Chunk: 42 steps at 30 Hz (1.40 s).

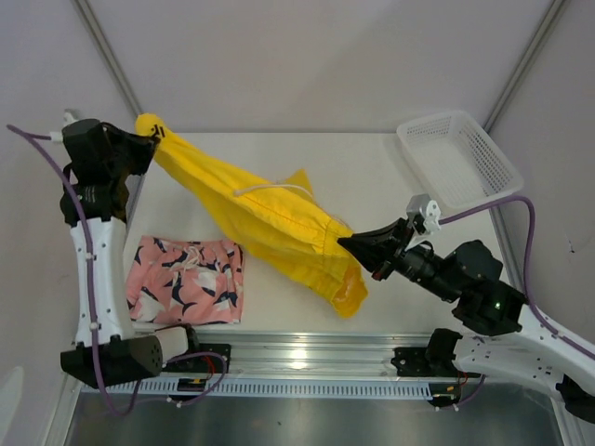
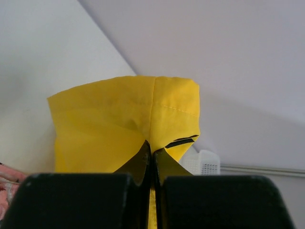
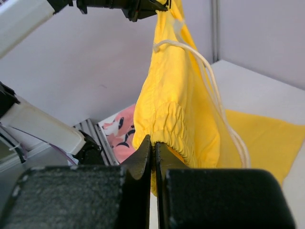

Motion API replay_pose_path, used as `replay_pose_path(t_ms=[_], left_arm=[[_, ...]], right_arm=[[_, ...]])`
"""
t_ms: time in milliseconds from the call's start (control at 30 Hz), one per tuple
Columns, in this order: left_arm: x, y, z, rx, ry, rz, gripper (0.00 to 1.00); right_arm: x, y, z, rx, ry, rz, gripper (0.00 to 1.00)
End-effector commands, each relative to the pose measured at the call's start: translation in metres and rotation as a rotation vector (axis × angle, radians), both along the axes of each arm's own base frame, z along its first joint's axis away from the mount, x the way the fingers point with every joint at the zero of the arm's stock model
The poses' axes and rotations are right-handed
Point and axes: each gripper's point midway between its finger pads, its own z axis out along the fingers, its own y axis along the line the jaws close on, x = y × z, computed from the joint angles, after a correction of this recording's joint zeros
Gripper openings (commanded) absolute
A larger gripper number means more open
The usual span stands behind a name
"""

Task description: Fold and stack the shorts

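- Yellow shorts [image 1: 270,218] hang stretched between the two arms. They run from the far-left corner of the bench [image 1: 372,177] down toward the near right. One flap of the fabric lies flat on the bench beyond the raised part.
- Left jaws are clamped tight on one end of the yellow shorts. They grip a seamed corner that stands up above the fingertips in the left wrist view.
- Right jaws are pinched on the gathered elastic waistband at the opposite end, and the fabric bunches just above them.
- White drawstring [image 3: 214,86] hangs loose down the side of the yellow shorts.
- A small dark strip shows on the yellow fabric just beside the left jaws. It may be a logo or a label, but the view is too close to tell.
- Pink shorts [image 1: 186,281] with a navy-and-white print lie flat on the near-left part of the bench. They sit beside the left arm [image 1: 93,242] and apart from the yellow pair.
- White mesh basket [image 1: 460,158] sits at the far-right corner of the bench.
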Motion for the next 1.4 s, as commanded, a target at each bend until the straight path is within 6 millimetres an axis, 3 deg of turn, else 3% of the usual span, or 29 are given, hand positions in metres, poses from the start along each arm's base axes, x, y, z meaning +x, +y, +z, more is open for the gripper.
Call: replay_pose_path(t_ms=[0,33,100,133,233,333,467,500,533,567,600,633,667,700,767,867,900,933,1167,1267,1367], left_arm=[[-0.046,0.011,0.071,-0.022,-0.194,0.102,0.0],[-0.057,0.012,0.083,-0.016,-0.234,0.12,0.0],[-0.078,0.015,0.103,-0.007,-0.306,0.169,0.0],[-0.102,0.02,0.122,0.012,-0.375,0.224,0.0],[-0.142,0.022,0.155,0.044,-0.509,0.292,0.0],[-0.168,0.02,0.188,0.078,-0.596,0.312,0.0],[-0.172,0.018,0.214,0.085,-0.663,0.304,0.0],[-0.172,0.018,0.222,0.074,-0.694,0.302,0.0],[-0.174,0.017,0.233,0.069,-0.723,0.299,0.0],[-0.16,0.02,0.233,0.061,-0.707,0.297,0.0],[-0.161,0.02,0.244,0.055,-0.728,0.299,0.0],[-0.158,0.02,0.251,0.046,-0.743,0.295,0.0],[-0.154,0.02,0.253,0.04,-0.745,0.29,0.0],[-0.145,0.023,0.251,0.025,-0.735,0.297,0.0],[-0.138,0.027,0.245,0.013,-0.723,0.309,0.0],[-0.151,0.033,0.241,0.019,-0.728,0.36,0.0],[-0.157,0.033,0.241,0.022,-0.74,0.372,0.0],[-0.179,0.033,0.249,0.03,-0.789,0.397,0.0],[-0.246,0.03,0.266,0.081,-0.906,0.475,0.0],[-0.26,0.028,0.271,0.088,-0.932,0.483,0.0],[-0.259,0.028,0.275,0.088,-0.934,0.477,0.0]], right_arm=[[-0.025,-0.006,0.035,0.007,-0.051,0.111,0.0],[-0.031,-0.011,0.049,0.031,-0.063,0.127,0.0],[-0.039,-0.013,0.056,0.051,-0.042,0.158,0.0],[-0.041,-0.015,0.061,0.063,-0.034,0.164,0.0],[-0.048,-0.02,0.072,0.085,-0.009,0.185,0.0],[-0.056,-0.019,0.084,0.098,-0.005,0.227,0.0],[-0.056,-0.017,0.112,0.093,-0.035,0.233,0.0],[-0.054,-0.018,0.135,0.11,-0.064,0.221,0.0],[-0.049,-0.019,0.146,0.102,-0.098,0.191,0.0],[-0.039,-0.022,0.155,0.098,-0.104,0.134,0.0],[-0.035,-0.021,0.179,0.117,-0.136,0.116,0.0],[-0.031,-0.021,0.189,0.11,-0.174,0.098,0.0],[-0.026,-0.02,0.195,0.102,-0.18,0.074,0.0],[-0.022,-0.02,0.213,0.123,-0.201,0.054,0.0],[-0.015,-0.019,0.225,0.113,-0.226,0.029,0.0],[-0.019,-0.018,0.249,0.129,-0.255,0.05,0.0],[-0.024,-0.018,0.254,0.134,-0.267,0.075,0.0],[-0.029,-0.023,0.268,0.159,-0.286,0.086,0.0],[-0.061,-0.045,0.299,0.249,-0.337,0.168,0.0],[-0.066,-0.054,0.306,0.28,-0.342,0.168,0.0],[-0.064,-0.06,0.312,0.302,-0.337,0.142,0.0]])
